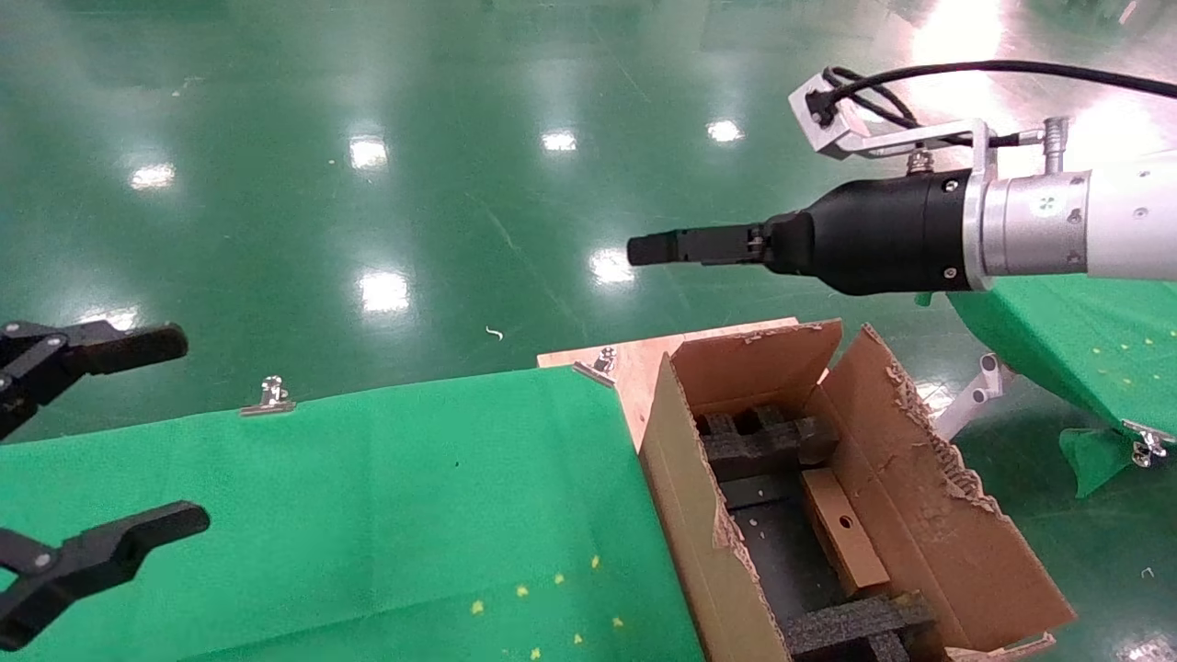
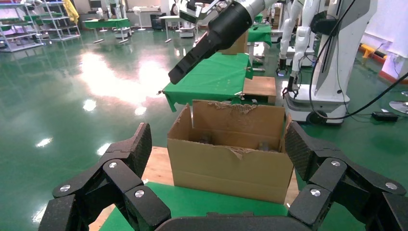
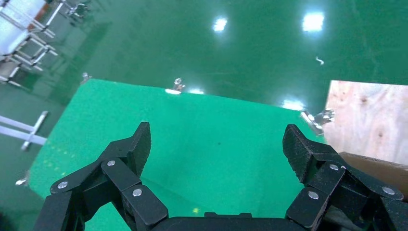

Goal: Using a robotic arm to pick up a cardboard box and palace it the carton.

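The carton (image 1: 929, 515) stands open on a plywood board, with ragged flaps and black foam inserts (image 1: 763, 446) inside. The small cardboard box (image 1: 841, 529), brown with a round hole, lies inside it along the right wall. My right arm (image 1: 1131, 216) reaches in from the right, high above the carton. Its gripper (image 1: 644, 248) points left past the carton's far edge; the right wrist view shows it open and empty (image 3: 216, 139) over green cloth. My left gripper (image 1: 175, 437) is open and empty at the left edge; in its wrist view (image 2: 219, 144) it faces the carton (image 2: 231, 163).
A green-clothed table (image 1: 368, 487) lies left of the carton, its cloth held by metal clips (image 1: 271, 397). The plywood board (image 1: 634, 363) sticks out beyond the carton. A second green table (image 1: 1085, 340) stands at the right. Other robots (image 2: 332, 53) stand beyond.
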